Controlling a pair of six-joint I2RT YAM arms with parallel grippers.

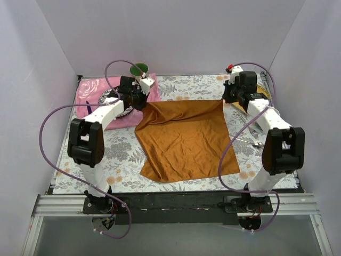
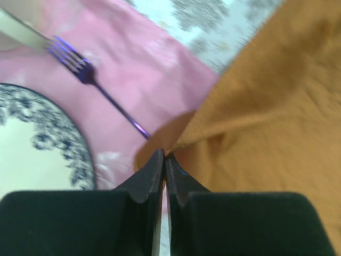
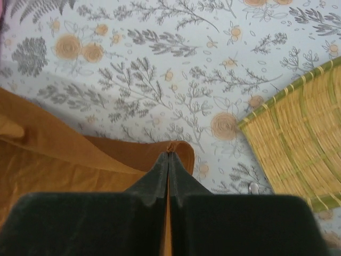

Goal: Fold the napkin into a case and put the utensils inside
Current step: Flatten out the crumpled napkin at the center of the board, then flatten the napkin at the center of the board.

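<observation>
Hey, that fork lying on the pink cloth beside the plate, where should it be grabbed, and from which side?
Probably best to take the fork mid-handle, straight down from above, jaws across the thin stem. It lies flat on the pink cloth, so nothing gets under it sideways; that bare stretch is clear of the plate and the napkin corner.

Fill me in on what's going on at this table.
Two robot arms are handling the orange napkin. The left end effector is shut on its far left corner, and the right end effector is shut on its far right corner. The cloth lies open on the floral table cover, not yet folded. A fork rests on the pink cloth beside a plate; a spoon lies near the right arm.
</observation>
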